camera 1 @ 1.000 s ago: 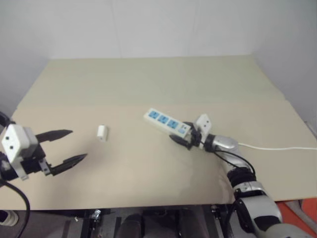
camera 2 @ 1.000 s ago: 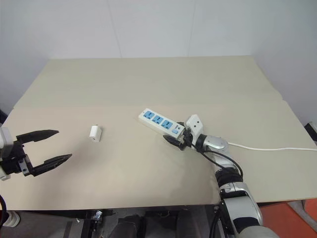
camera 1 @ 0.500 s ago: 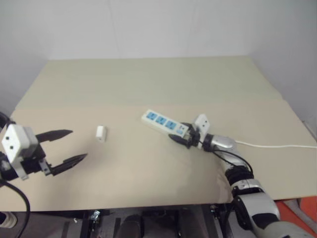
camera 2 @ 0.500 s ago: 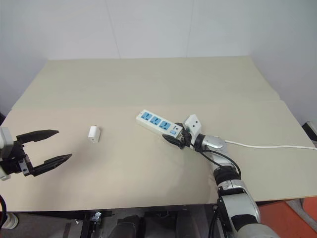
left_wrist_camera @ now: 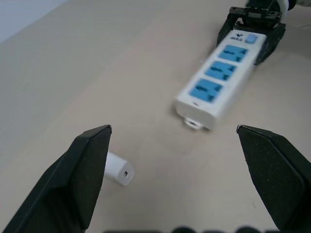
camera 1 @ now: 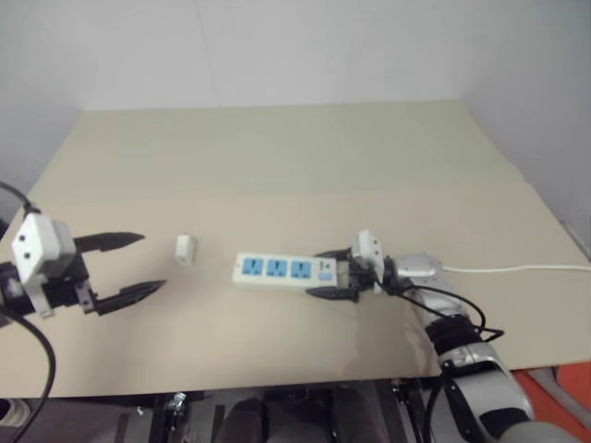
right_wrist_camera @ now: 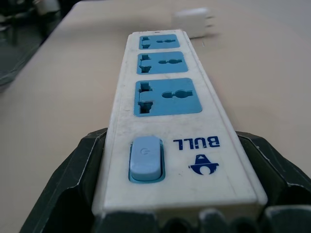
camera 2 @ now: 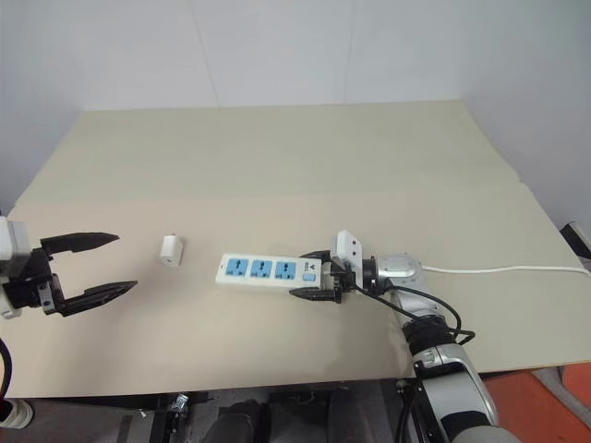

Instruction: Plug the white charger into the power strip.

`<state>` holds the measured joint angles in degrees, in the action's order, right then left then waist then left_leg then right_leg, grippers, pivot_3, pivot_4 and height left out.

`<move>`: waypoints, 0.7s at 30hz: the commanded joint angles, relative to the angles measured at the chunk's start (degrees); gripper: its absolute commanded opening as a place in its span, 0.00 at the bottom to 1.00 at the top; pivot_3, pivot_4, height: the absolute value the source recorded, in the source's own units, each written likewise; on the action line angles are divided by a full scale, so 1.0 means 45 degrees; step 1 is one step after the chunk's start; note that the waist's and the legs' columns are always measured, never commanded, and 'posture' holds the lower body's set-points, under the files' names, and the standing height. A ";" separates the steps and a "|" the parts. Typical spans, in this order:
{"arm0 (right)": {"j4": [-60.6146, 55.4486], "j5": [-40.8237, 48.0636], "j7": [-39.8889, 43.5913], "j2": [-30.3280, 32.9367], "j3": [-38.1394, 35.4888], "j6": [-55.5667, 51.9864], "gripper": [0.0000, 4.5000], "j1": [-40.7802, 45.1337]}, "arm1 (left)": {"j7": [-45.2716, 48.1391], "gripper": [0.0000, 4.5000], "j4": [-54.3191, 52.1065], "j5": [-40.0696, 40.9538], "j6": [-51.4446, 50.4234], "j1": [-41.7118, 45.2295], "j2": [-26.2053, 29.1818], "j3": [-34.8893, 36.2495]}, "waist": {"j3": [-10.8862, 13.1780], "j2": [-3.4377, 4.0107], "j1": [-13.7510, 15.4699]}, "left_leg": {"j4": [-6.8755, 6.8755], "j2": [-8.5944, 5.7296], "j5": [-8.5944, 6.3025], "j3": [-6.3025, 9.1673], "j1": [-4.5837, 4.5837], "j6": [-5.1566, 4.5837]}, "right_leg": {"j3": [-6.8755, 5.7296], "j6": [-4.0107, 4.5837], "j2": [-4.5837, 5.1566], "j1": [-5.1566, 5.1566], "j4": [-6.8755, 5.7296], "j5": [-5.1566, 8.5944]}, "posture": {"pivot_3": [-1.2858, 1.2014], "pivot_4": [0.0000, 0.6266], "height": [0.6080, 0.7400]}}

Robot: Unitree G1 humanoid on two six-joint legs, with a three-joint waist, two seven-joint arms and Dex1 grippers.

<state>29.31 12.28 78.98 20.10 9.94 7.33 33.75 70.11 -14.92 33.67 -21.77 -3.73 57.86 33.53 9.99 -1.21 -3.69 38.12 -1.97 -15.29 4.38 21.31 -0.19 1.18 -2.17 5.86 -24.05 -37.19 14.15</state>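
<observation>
Your right gripper is clamped on the switch end of the power strip, which lies flat on the table. The white charger sits loose at the strip's nine o'clock, unplugged. Your left gripper, jaws spread and empty, hangs beyond it; judging by this, pickup and plugging remain.

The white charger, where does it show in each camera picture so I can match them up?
Left eye: white charger, left of the power strip.
Right eye: left of the strip's free end.
Left wrist: beside that claw's black finger.
Right wrist: beyond the strip's far end.
Shared landmark: the power strip.
</observation>
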 commanded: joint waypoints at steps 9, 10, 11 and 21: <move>0.0207 -0.0108 0.0147 -0.0605 0.0365 0.0824 0.76 0.0080 | 0.3501 1.00 0.4596 -0.1998 0.3333 0.4940 0.3366 -0.3341 | 0.0004 -0.0009 -0.0069 | -0.0004 0.0043 0.0003 -0.0028 0.0004 0.0017 | 0.0034 0.0035 -0.0079 -0.0028 0.0005 -0.0028 | 0.52 0.24 1.00; 0.0237 -0.0125 0.0160 -0.0616 0.0379 0.0858 0.76 0.0077 | 0.3809 1.00 0.5111 -0.2225 0.3790 0.5660 0.3448 -0.3806 | 0.0005 -0.0009 -0.0048 | -0.0004 0.0049 0.0002 -0.0035 0.0003 0.0017 | 0.0036 0.0040 -0.0085 -0.0028 0.0009 -0.0031 | 0.52 0.24 1.00; 0.0284 -0.0143 0.0151 -0.0641 0.0388 0.0889 0.76 0.0088 | 0.4066 1.00 0.5852 -0.2838 0.4557 0.6785 0.3421 -0.4545 | 0.0004 -0.0010 -0.0034 | -0.0004 0.0050 0.0003 -0.0043 -0.0002 0.0018 | 0.0040 0.0040 -0.0085 -0.0026 0.0001 -0.0030 | 0.52 0.24 1.00; 0.0268 -0.0244 -0.0068 -0.0852 0.0349 0.0994 0.76 -0.0021 | 0.4975 1.00 1.4605 -0.7867 1.5236 1.6220 0.1140 -1.2126 | -0.0012 -0.0038 -0.0096 | 0.0050 0.0113 0.0001 -0.0238 0.0015 0.0013 | 0.0044 0.0052 -0.0138 -0.0033 -0.0027 -0.0071 | 0.52 0.24 1.00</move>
<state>32.05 10.47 79.02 16.80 11.33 10.90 33.45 92.24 45.96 1.30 39.30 66.17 63.23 -18.12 9.94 -1.38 -4.13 38.34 -1.44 -15.30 3.26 21.38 -0.15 1.41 -1.95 5.22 -24.22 -37.34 13.82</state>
